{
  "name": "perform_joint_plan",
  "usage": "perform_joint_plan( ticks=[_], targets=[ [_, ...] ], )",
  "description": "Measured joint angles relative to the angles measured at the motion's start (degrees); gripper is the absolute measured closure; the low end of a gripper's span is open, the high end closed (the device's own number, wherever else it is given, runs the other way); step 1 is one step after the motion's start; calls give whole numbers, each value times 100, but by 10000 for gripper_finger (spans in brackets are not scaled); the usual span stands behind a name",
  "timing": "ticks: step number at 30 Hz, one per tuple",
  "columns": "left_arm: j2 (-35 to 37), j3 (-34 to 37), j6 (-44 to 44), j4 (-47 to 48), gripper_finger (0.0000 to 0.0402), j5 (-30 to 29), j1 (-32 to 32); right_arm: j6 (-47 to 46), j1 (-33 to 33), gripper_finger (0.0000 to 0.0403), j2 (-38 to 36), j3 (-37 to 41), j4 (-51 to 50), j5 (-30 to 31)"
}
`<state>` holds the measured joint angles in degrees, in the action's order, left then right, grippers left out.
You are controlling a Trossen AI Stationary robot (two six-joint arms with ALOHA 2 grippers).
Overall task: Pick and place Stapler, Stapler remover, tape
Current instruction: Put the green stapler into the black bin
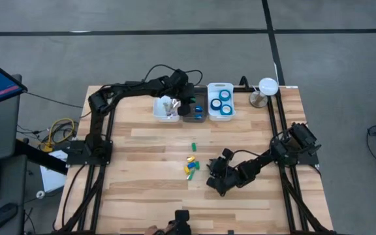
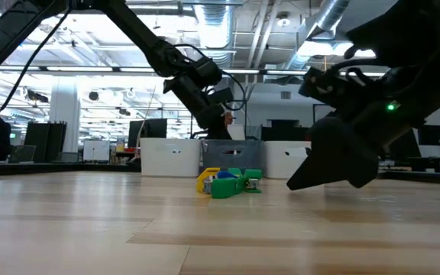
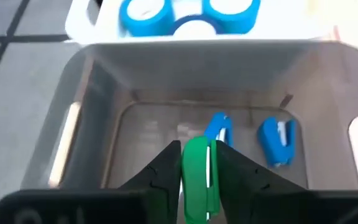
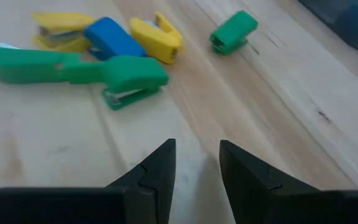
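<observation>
My left gripper hangs over the grey middle bin at the table's far edge, shut on a small green stapler remover. Two blue stapler removers lie on that bin's floor. Blue tape rolls sit in the white bin to its right. My right gripper stands open, low over the bare table, just right of a cluster of small staplers: a green one, a blue one and a yellow one. A yellow remover and a green remover lie nearby. My left gripper pinches the green stapler remover between its two fingers, one on each flat side. The fingers slant down from the table's far left side. The remover is lifted clear, above the grey bin's open top.
A white bin with pale items stands left of the grey bin. A white round object on a stand is at the far right corner. Bare wood lies on the table's left half and near the front edge.
</observation>
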<state>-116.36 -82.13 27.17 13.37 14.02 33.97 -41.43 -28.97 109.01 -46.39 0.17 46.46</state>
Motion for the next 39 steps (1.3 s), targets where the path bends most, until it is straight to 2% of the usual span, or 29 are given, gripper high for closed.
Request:
perform_joint_plan(
  ticks=[14, 22, 26, 28, 31, 39],
  targets=[
    [-4, 0, 100, -104, 272, -102, -50, 131, 144, 287, -2, 0, 30, -138],
    [-4, 2, 88, -90, 240, -419, -47, 105, 129, 287, -4, 0, 30, -156],
    [54, 8, 104, -29, 236, -836, -56, 90, 74, 287, -4, 0, 32, -151],
    [215, 17, 106, 21, 237, -1120, -56, 87, 42, 287, -4, 0, 53, -153],
    [658, 22, 21, 198, 238, -1143, -55, 31, 32, 287, -4, 0, 114, -163],
    [2327, 772, -948, 98, 237, -657, -356, -735, 130, 287, -4, -2, 245, -218]
  ],
)
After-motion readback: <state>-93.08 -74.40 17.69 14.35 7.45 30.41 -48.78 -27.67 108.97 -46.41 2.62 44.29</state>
